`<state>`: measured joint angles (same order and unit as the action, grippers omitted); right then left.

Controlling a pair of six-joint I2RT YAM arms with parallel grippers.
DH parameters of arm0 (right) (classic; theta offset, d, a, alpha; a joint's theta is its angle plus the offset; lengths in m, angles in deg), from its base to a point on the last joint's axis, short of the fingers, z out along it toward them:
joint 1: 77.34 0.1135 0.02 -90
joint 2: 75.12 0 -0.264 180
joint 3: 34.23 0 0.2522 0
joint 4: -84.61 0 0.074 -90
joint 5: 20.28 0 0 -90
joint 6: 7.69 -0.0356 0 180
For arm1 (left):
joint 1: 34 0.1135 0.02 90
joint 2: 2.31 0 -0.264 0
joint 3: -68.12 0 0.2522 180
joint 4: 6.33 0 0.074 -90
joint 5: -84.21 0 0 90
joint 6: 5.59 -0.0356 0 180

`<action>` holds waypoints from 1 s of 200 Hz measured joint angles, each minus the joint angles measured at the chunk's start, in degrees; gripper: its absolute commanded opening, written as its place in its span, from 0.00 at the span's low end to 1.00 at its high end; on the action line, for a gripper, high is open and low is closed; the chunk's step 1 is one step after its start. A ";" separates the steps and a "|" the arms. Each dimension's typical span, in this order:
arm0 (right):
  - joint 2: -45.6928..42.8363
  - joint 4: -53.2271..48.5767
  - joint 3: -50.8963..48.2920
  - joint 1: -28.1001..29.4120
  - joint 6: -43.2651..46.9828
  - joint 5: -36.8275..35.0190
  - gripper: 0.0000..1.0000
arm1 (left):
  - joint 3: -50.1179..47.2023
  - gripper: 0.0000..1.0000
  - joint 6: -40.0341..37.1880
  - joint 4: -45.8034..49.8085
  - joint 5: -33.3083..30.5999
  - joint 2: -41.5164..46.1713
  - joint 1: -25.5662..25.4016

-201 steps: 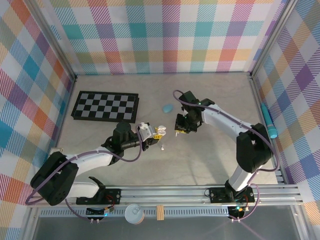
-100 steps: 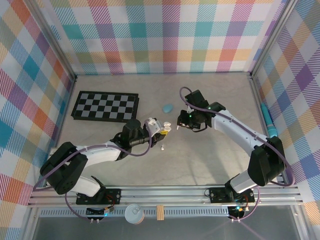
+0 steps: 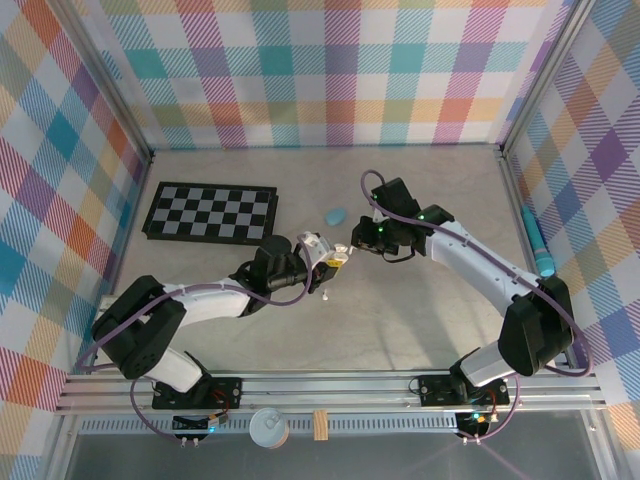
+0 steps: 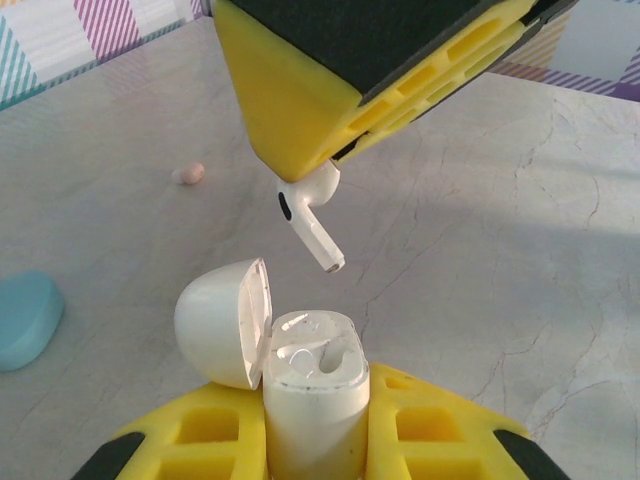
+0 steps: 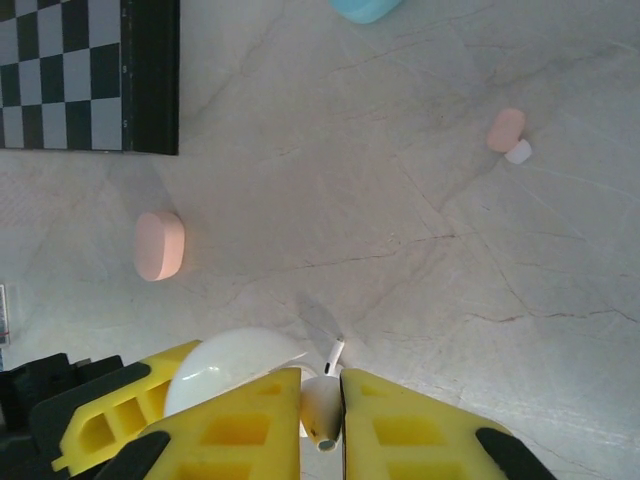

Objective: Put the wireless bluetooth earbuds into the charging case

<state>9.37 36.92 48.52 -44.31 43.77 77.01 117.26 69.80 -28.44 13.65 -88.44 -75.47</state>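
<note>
A white charging case [image 4: 310, 395] stands upright between my left gripper's [image 4: 310, 405] yellow fingers, lid [image 4: 222, 320] flipped open to the left; the gripper is shut on it. Both bays look empty. My right gripper [image 5: 322, 400] is shut on a white earbud [image 4: 310, 215], stem pointing down, hanging just above and slightly behind the open case. In the top view the left gripper [image 3: 322, 256] and right gripper [image 3: 353, 248] nearly meet at mid-table. A second white earbud [image 3: 325, 295] lies on the table just in front of them.
A light blue oval case [image 3: 335, 215] lies behind the grippers, a pink oval case [image 5: 159, 245] to one side. A pink earbud [image 5: 506, 129] and a small white piece [image 5: 518, 152] lie together. A chessboard [image 3: 210, 212] is at back left, a teal pen [image 3: 540, 248] by the right wall.
My left gripper has carried the open case right and slightly back, toward the right gripper. The right gripper has risen with its earbud.
</note>
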 measured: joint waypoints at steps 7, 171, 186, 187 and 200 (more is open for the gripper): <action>-0.07 0.26 0.00 0.00 0.00 0.24 0.16 | 0.20 0.00 0.26 -0.02 0.00 -0.11 -0.04; -0.07 3.02 -1.81 -0.04 -0.07 2.84 0.15 | 0.57 0.00 4.61 -3.26 -1.11 -0.83 -0.09; -0.07 3.08 -1.81 -0.07 -0.07 2.89 0.15 | 0.57 0.00 4.74 -3.28 -1.09 -0.83 -0.09; -0.07 3.08 -1.81 -0.07 -0.07 2.89 0.15 | 0.57 0.00 4.74 -3.28 -1.09 -0.83 -0.09; -0.07 3.13 -1.81 -0.07 -0.04 2.99 0.15 | 0.57 0.00 4.79 -3.30 -1.09 -0.83 -0.09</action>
<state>9.30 40.04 46.70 -44.37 43.72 80.01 117.83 74.58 -31.74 12.55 -89.27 -75.56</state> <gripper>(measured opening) 0.152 0.192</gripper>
